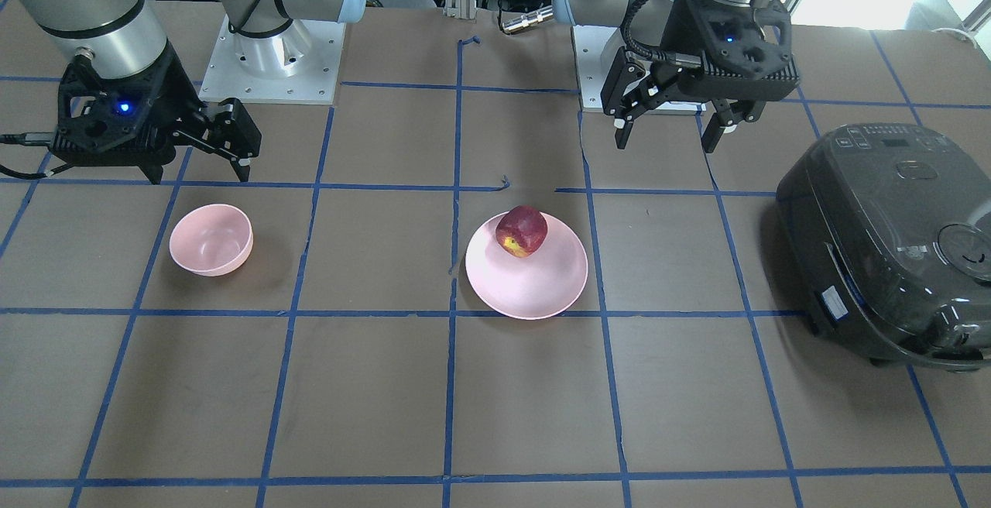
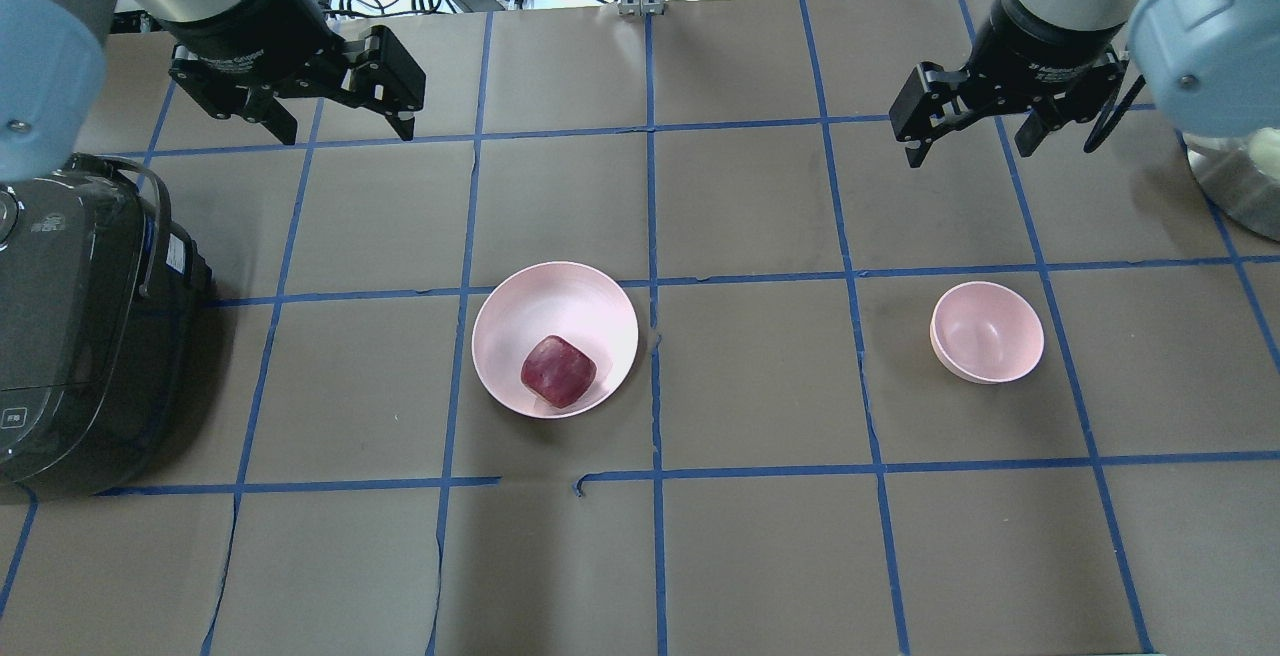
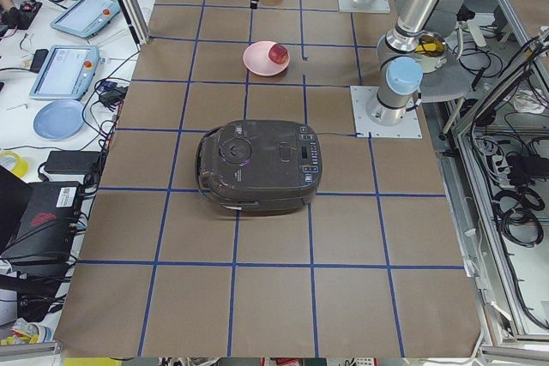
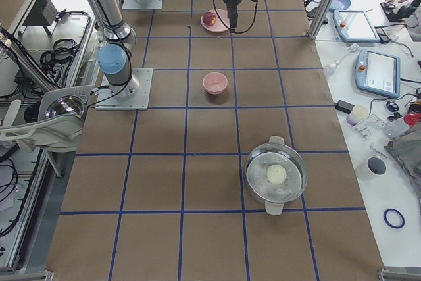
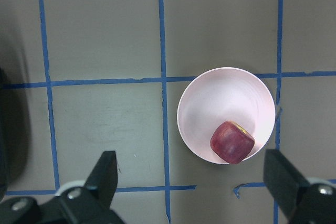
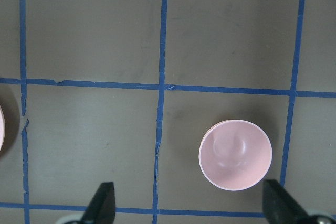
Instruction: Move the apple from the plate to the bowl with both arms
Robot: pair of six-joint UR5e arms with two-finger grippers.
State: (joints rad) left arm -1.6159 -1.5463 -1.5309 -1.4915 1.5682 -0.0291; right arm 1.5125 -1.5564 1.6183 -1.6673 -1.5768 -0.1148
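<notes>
While your left tool (image 2: 348, 131) hangs above the worktop (image 2: 750, 556), fingers spread wide and nothing between them, the apple (image 2: 558, 371) sits on the plate (image 2: 550, 301). It is tucked toward the rim at 6 o'clock in the overhead view. Your right tool (image 2: 968, 151) is spread wide as well, and bare.

Here's the relation that counts. From the left tool, the apple lies between 4 and 5 o'clock in the overhead view. In the left wrist view it shows at about 1 o'clock from the middle of the gap, closer to the finger at 3 o'clock. The left tool is plainly the nearer one. The right tool has the bowl (image 2: 987, 331) at its 6 o'clock, empty and well apart from the plate.

So I judge the first grab belongs to the left side: slide toward the apple, centre it, then descend. The apple looks blocky with no clear long axis, so your 9-to-3 finger line should suit it. Mind the plate's rim just beside the fruit; a finger could catch it. The black cooker (image 2: 70, 326) sits at the plate's 9 o'clock, well apart.
</notes>
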